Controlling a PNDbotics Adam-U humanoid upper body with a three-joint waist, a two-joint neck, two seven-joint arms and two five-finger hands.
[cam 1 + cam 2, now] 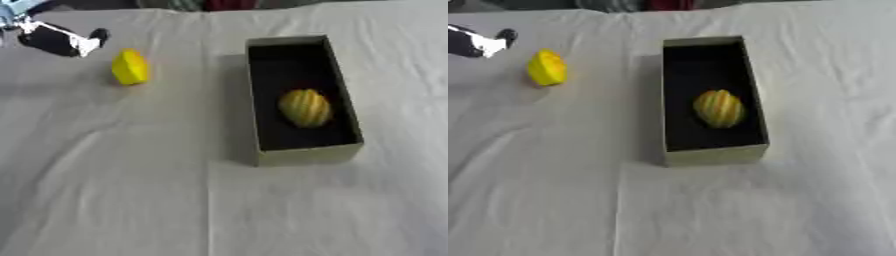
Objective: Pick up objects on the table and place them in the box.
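On the white cloth-covered table (pixel 122 190), we are seeing a striped yellow oval croissant (pixel 304 108) lying in the dark open rectangular box (pixel 346 95), a plain yellow fruit (pixel 130 67) sitting beside our left hand (pixel 63 39), whose fingers we cannot tell.

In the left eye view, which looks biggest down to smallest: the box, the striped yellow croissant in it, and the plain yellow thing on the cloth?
1. Box, by far the largest.
2. Striped yellow croissant inside the box.
3. Plain yellow object on the cloth, slightly smaller, but it lies farther from the camera, so these two may be alike.
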